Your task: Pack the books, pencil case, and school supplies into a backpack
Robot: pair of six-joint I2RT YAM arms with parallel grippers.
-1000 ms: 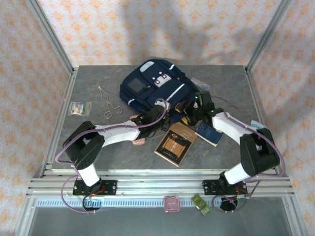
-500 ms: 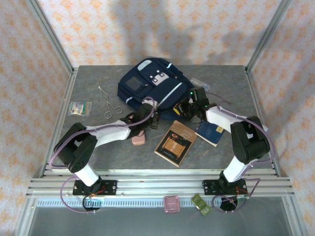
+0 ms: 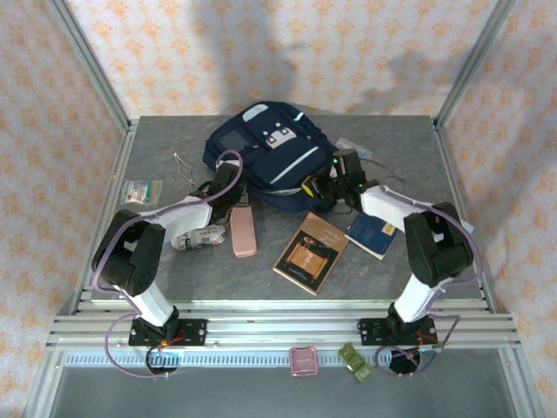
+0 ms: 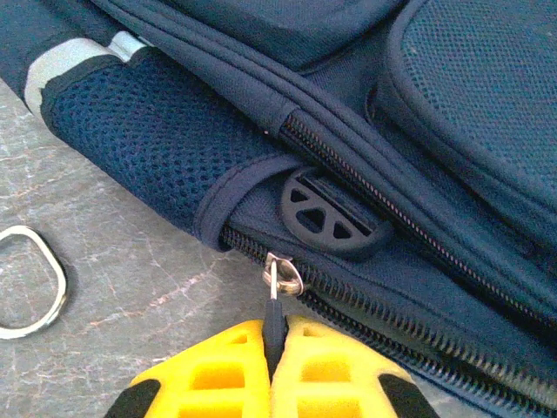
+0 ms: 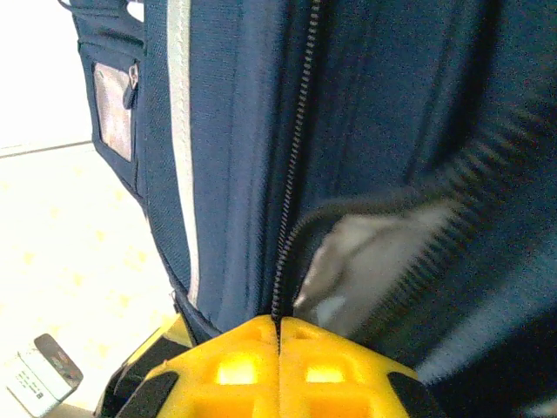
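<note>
While the backpack (image 3: 270, 152) lies at the far middle of the surface (image 3: 218, 279), my left claw (image 4: 274, 335) pinches its zipper pull (image 4: 278, 283), and my right claw (image 5: 278, 329) is clamped on its zip edge (image 5: 285, 226).

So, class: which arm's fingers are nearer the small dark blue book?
Right. The right fingers grip the edge of the large navy backpack just beyond the dark blue book; the left fingers pinch a metal zip pull at the backpack's opposite, left side.

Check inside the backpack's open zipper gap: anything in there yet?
Through the gap in the backpack, a pale grey surface shows; whether it is lining or an item is unclear. Deeper inside is covered by fabric.
</note>
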